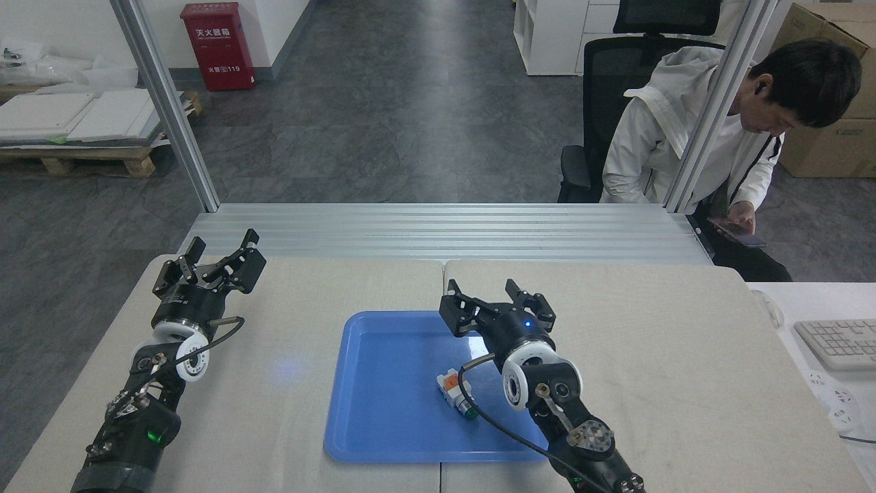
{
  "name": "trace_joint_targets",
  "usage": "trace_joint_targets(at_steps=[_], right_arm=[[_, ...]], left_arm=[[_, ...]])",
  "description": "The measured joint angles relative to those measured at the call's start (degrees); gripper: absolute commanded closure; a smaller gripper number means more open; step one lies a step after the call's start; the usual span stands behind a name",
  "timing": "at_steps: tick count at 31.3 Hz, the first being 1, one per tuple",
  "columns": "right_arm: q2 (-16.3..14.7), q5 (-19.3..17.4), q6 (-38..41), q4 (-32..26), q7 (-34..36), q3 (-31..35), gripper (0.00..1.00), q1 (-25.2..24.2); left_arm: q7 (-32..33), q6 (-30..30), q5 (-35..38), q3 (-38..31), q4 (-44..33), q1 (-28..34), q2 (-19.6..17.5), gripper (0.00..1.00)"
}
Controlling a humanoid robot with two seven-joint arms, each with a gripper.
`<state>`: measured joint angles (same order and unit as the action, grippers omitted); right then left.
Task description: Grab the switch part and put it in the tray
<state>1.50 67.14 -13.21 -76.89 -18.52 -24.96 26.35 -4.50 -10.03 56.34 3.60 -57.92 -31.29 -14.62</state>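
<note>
The switch part (pixel 456 393), a small white block with an orange patch and a green cap, lies on its side inside the blue tray (pixel 383 390), right of the tray's middle. My right gripper (pixel 495 304) hovers open above the tray's far right rim, clear of the switch part, with nothing between its fingers. A black cable from the right arm crosses just in front of the switch part. Off at the table's far left corner, my left gripper (pixel 217 255) stands open and holds nothing.
A person in a white jacket (pixel 691 137) sits beyond the table's far right corner, looking at a phone. A white keyboard (pixel 836 342) lies on the side desk to the right. Two slanted metal posts rise behind the table.
</note>
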Motion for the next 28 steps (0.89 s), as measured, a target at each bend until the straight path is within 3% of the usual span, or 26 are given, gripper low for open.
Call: trace_joint_targets(at_steps=[5,9,13,18,28], right_arm=[[-6.84,-0.27,19.19,1.54,10.93,10.46,0.01,1.51],[-10.98,-0.50,27.48,5.44,14.57,19.12,0.01,2.16],[-13.59,-1.12,30.15,9.27,15.60,25.25,0.01,2.16],[-16.53,-3.34,30.90,11.45,15.82,27.74,0.01,-0.11],[-17.55,-4.16,30.63,11.93,14.81,27.80,0.01,-0.95]], left_arm=[[0.00,0.00,0.00,0.00,0.00,0.00,0.00,0.00],[0.02,0.00,0.00,0.00,0.00,0.00,0.00,0.00],[0.03,-0.01,0.00,0.00,0.00,0.00,0.00,0.00],[0.03,-0.01,0.00,0.00,0.00,0.00,0.00,0.00],[0.03,-0.01,0.00,0.00,0.00,0.00,0.02,0.00]])
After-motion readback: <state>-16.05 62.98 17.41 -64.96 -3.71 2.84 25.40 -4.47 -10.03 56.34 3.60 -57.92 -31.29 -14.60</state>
